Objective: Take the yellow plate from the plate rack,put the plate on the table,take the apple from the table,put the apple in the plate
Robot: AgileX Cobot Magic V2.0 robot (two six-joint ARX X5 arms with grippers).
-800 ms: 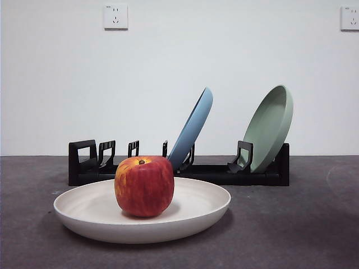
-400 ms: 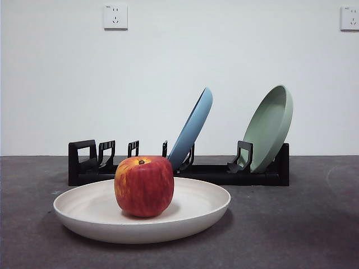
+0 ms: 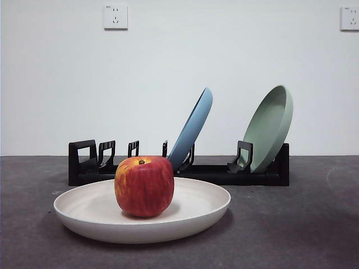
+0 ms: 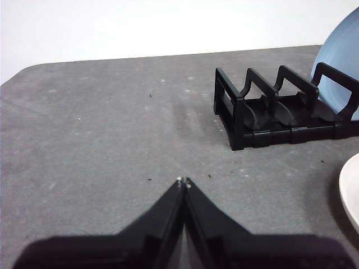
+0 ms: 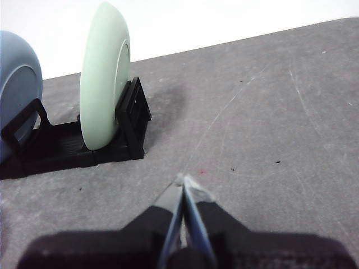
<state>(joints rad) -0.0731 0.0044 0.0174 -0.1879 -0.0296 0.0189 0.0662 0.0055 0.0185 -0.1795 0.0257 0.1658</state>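
— Where is the apple right now?

— The apple sits upright in the cream plate, a little to one side of its middle, stem end up with the yellow-orange patch around it. The plate lies flat on the counter, in front of the rack. Nothing of mine touches either one.

— And the rack itself?

— It runs across the counter behind the plate, close to the white wall. A blue plate leans in a slot near its middle, and a green plate leans in the holder at one end. The holders at the other end stand bare. In my left wrist view I see that bare end of the rack, a slice of the blue plate beyond it, and just the edge of the cream plate.

— What are your grippers doing?

— My left gripper hangs over bare counter, well apart from the rack, its two jaws pressed together to a point and pinching nothing. My right gripper is likewise pressed together with nothing between the jaws, over the counter near the end of the rack where the green plate stands; the blue plate shows further along. Neither arm appears in the front view.
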